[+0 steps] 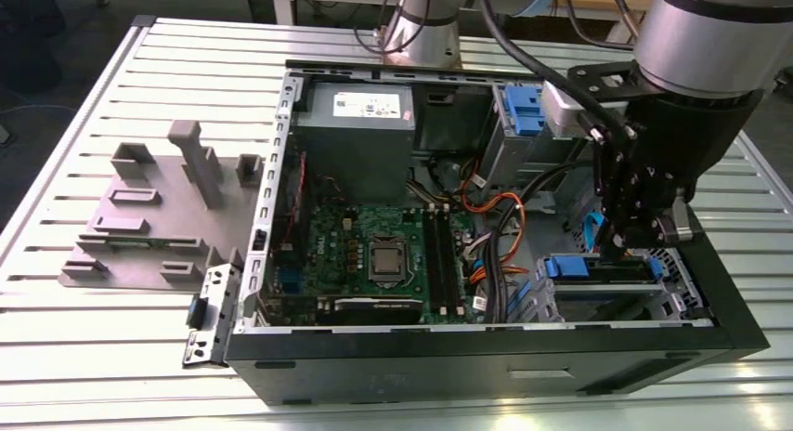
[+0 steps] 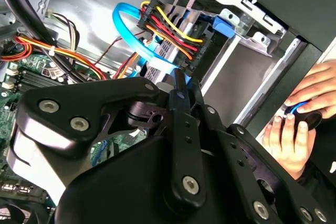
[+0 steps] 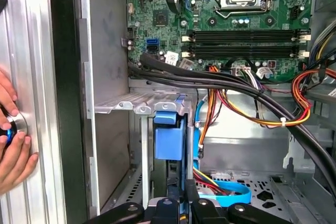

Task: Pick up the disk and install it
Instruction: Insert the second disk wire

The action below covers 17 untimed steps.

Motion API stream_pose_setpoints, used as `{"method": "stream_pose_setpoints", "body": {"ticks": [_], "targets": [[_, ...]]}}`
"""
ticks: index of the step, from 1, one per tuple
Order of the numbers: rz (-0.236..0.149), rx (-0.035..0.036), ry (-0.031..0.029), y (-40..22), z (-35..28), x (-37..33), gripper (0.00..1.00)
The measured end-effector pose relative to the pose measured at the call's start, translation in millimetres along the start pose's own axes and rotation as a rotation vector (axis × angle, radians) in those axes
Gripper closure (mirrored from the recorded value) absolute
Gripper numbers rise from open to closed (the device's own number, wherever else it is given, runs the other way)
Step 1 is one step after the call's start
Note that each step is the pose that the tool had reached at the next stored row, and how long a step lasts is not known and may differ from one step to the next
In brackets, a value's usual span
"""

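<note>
The disk (image 1: 577, 267) sits in the drive cage at the case's front corner on the exterior view's right, and its blue plastic rail (image 3: 168, 140) shows between the cage walls. A blue data cable and a plug with red and yellow wires run to its far side. My gripper (image 1: 630, 250) hangs straight down into the case just over the disk. Both wrist views show its black fingers (image 2: 176, 85) pressed together at the disk's edge (image 3: 184, 200), with nothing wide held between them.
The open computer case (image 1: 496, 343) lies on a slatted table (image 1: 124, 357). Its motherboard (image 1: 371, 254) and cable bundles (image 3: 252, 108) lie close beside the cage. A grey fixture (image 1: 149, 217) stands on the exterior view's left. A person's hand (image 2: 294, 124) rests on a round button beside the case.
</note>
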<state>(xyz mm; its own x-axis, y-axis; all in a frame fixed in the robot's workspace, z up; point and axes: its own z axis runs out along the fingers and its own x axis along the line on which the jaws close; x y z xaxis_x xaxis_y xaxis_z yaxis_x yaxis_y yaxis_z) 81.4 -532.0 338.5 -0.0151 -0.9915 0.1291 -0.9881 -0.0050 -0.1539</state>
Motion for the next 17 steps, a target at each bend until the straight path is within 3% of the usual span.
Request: {"method": "stream_pose_setpoints", "body": {"ticks": [4, 7, 12, 17], "targets": [[0.003, 0.0059, -0.0161, 0.5, 1.6, 5.4, 0.84], [0.006, 0.0102, -0.0326, 1.6, 2.4, 9.1, 0.84], [0.012, 0.0161, -0.0660, 3.5, 3.7, 13.5, 0.84], [0.019, 0.0208, -0.1052, 4.3, 4.7, 18.3, 0.84]]}}
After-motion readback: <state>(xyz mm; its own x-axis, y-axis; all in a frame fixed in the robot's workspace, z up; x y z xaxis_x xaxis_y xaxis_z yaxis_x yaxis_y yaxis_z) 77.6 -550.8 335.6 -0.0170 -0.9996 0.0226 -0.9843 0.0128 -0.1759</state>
